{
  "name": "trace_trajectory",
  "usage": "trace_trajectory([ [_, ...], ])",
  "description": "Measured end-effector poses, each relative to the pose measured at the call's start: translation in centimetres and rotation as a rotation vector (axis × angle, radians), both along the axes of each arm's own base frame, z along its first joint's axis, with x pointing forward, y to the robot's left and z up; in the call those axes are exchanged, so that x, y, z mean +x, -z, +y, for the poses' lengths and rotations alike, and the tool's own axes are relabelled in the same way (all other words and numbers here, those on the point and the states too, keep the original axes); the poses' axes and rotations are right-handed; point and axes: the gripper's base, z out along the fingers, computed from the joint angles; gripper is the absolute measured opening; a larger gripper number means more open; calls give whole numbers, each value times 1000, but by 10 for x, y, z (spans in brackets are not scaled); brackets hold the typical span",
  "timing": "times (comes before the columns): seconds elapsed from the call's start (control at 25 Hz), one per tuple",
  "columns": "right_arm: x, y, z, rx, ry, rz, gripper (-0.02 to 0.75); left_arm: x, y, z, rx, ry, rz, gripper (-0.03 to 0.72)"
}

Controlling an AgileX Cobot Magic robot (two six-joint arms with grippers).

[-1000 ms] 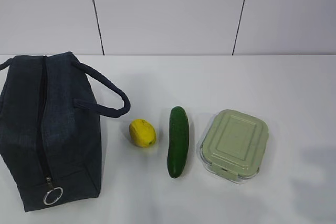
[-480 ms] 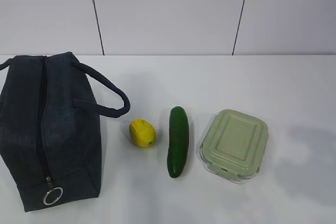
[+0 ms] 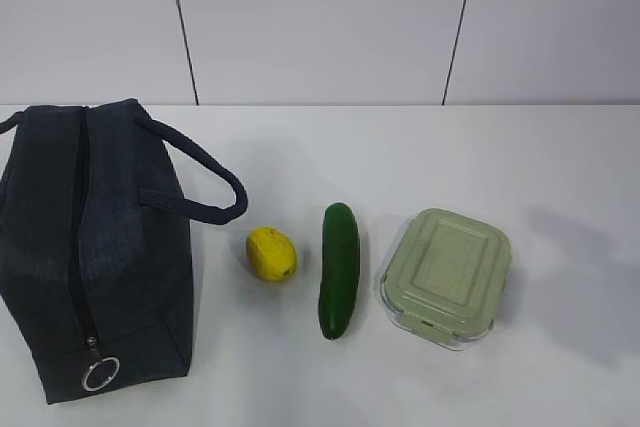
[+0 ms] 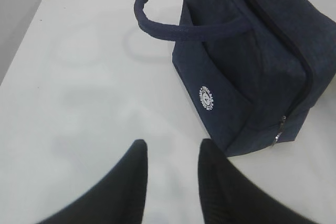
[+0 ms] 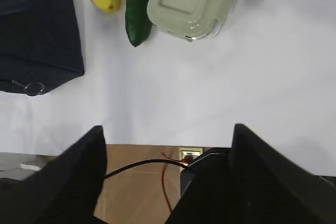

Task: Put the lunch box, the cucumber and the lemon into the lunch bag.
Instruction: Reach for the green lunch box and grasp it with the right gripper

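Four task items sit on the white table point(image 3: 560, 147) in the exterior view: the navy lunch bag point(image 3: 95, 247) at nine o'clock, then the lemon point(image 3: 271, 252), the cucumber point(image 3: 339, 269) and the lunch box point(image 3: 445, 277) in a row toward three o'clock. The bag stands with its zipper closed along the top, the silver ring pull point(image 3: 100, 373) hanging at its near end, one loop handle point(image 3: 205, 182) arching toward the lemon. The lemon lies just beside the cucumber without touching; the cucumber lies lengthwise, close to the box's left edge. The box carries its sage-green lid point(image 3: 448, 265), clipped on. Neither arm appears in that view. From the left wrist camera, the left gripper point(image 4: 173, 182) hangs over bare table at six o'clock of the bag, its fingers point(image 4: 131, 182) moderately apart with nothing between them; a white round logo point(image 4: 207, 98) shows on the bag's side. From the right wrist camera, the right gripper point(image 5: 168, 177) hovers over the table's near edge, fingers point(image 5: 84, 166) spread wide and empty, the lemon, cucumber and lunch box lying far toward twelve o'clock.
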Motion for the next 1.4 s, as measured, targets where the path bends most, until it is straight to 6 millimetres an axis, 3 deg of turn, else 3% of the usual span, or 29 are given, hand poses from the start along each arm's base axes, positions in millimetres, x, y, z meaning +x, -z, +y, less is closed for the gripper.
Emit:
trace_trajectory([
  [0.28, 26, 8, 6, 77, 25, 87, 533, 0, 0, 0, 0, 0, 0, 238],
  [0.6, 56, 22, 5, 23, 7, 87, 533, 0, 0, 0, 0, 0, 0, 238],
  [0.88, 85, 33, 13, 92, -31, 65, 533, 0, 0, 0, 0, 0, 0, 238],
  [1.4, 115, 57, 20, 126, -83, 73, 533, 0, 0, 0, 0, 0, 0, 238],
])
